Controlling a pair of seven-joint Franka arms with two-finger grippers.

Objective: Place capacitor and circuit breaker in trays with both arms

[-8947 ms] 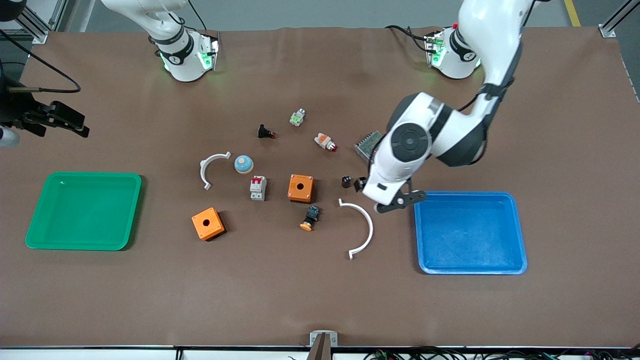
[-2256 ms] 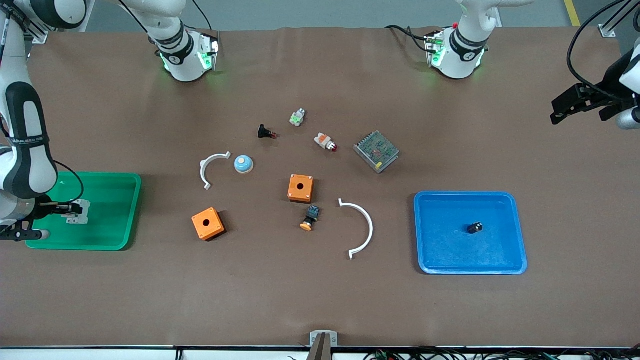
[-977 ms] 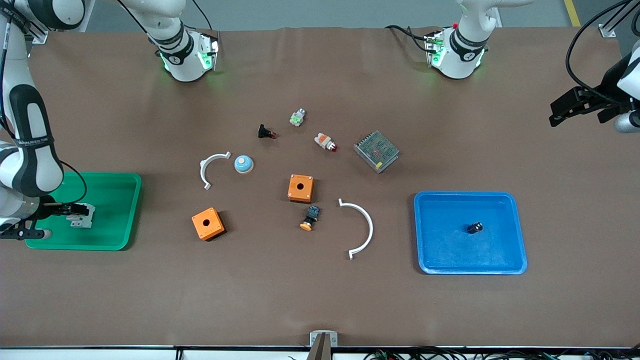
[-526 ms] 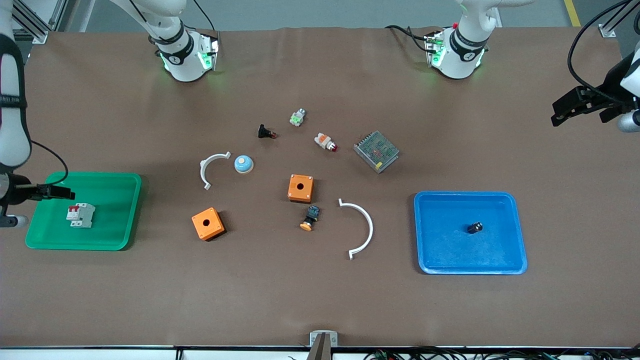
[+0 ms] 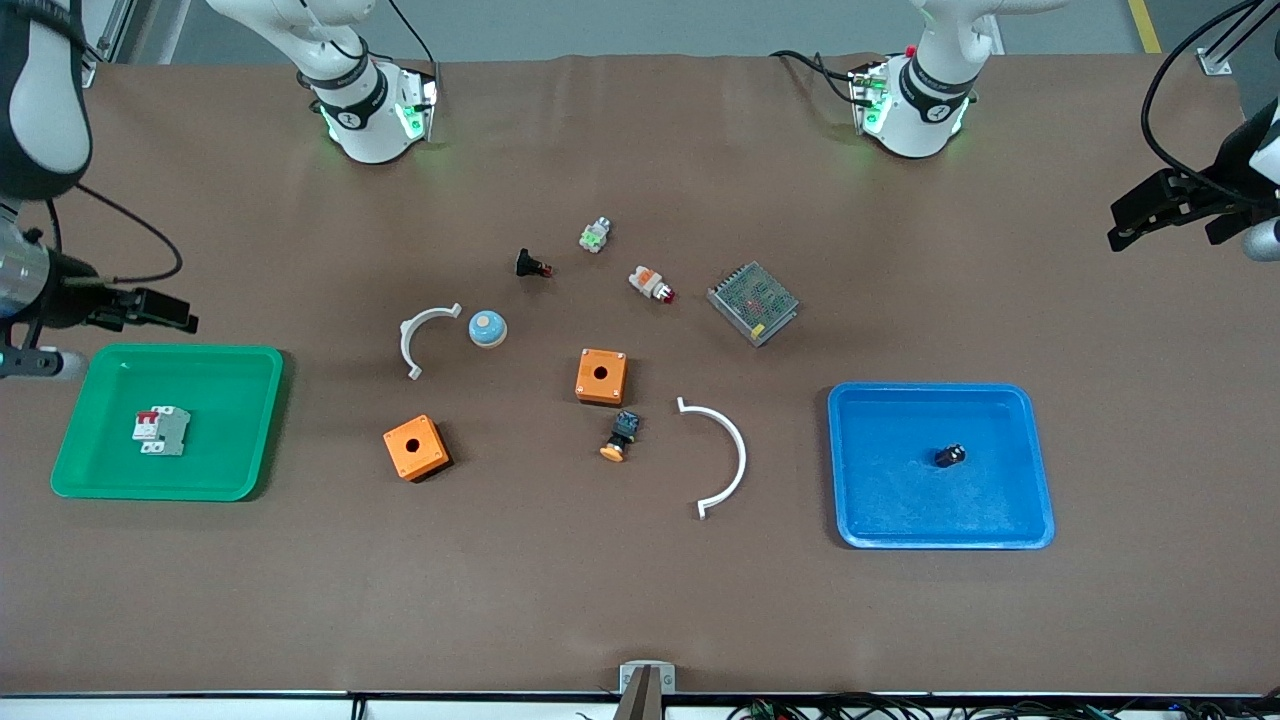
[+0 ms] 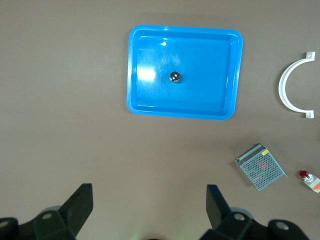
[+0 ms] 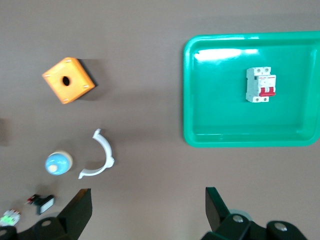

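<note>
The circuit breaker (image 5: pixel 161 431), a white-grey block with two red toggles, lies in the green tray (image 5: pixel 240 420); it also shows in the right wrist view (image 7: pixel 260 84). The capacitor (image 5: pixel 949 456), a tiny black cylinder, lies in the blue tray (image 5: pixel 880 500); it also shows in the left wrist view (image 6: pixel 174 76). My right gripper (image 5: pixel 160 310) is open and empty, high over the table just past the green tray. My left gripper (image 5: pixel 1150 212) is open and empty, high over the left arm's end of the table.
In the middle of the table lie two orange boxes (image 5: pixel 601 376) (image 5: pixel 415 447), two white arcs (image 5: pixel 728 455) (image 5: pixel 420 333), a blue dome (image 5: pixel 487 328), a metal mesh box (image 5: pixel 752 302), a black-and-blue switch (image 5: pixel 621 435) and small buttons (image 5: pixel 651 284) (image 5: pixel 532 265).
My right gripper let go of the circuit breaker in the green tray and rose up and away from it toward the robots' side. The left arm has risen and moved aside.
</note>
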